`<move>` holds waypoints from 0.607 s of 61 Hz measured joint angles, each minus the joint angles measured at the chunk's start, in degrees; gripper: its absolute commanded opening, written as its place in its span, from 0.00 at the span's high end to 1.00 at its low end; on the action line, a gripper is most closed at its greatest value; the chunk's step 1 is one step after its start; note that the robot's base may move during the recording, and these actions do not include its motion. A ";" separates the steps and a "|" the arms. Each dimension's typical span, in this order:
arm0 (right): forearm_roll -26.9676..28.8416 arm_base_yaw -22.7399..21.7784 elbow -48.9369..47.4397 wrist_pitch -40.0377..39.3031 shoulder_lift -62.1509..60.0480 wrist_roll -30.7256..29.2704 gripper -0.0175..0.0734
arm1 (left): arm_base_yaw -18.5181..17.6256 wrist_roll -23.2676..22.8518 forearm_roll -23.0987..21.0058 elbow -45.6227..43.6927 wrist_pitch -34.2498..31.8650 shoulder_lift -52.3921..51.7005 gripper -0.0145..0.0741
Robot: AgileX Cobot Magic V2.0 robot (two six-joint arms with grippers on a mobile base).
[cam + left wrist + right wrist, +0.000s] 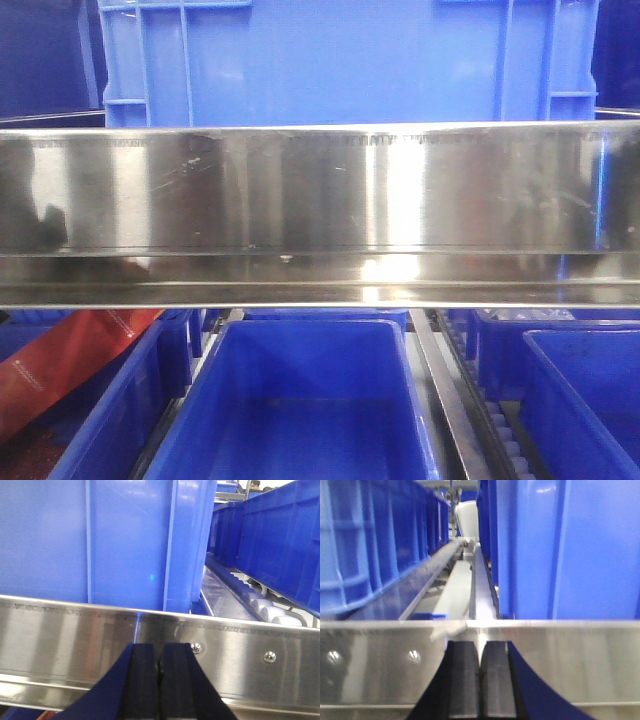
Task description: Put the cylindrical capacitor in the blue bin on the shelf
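My left gripper (160, 672) has its black pads pressed together, with something tiny and dark pinched in the seam that I cannot identify. My right gripper (480, 672) is likewise closed, pads meeting, nothing visible between them. Both sit just in front of the shelf (320, 200), facing its broad steel rail. A blue bin (350, 60) stands on the upper tier behind that rail; another blue bin (300, 400) lies open below. The capacitor is nowhere I can make out
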 measured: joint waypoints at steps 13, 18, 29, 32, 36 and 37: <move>0.00 0.00 0.09 -1.69 0.00 0.00 0.98 | 0.00 0.00 0.00 0.00 0.00 0.00 0.96; 0.00 0.00 0.09 -1.72 0.00 0.00 0.98 | 0.00 0.00 0.00 0.00 0.00 0.00 0.96; 0.00 0.00 0.09 -1.72 0.00 0.05 0.98 | 0.00 0.00 0.00 0.00 0.00 0.00 0.96; 0.00 0.00 0.09 -1.72 0.00 0.05 0.98 | 0.00 0.00 0.00 0.00 0.00 0.00 0.96; 0.00 0.00 0.09 -1.72 0.00 0.05 0.98 | 0.00 0.00 0.00 0.00 0.00 0.00 0.96; 0.00 0.00 0.09 -1.72 0.00 0.05 0.98 | 0.00 0.00 0.00 0.00 0.00 0.00 0.96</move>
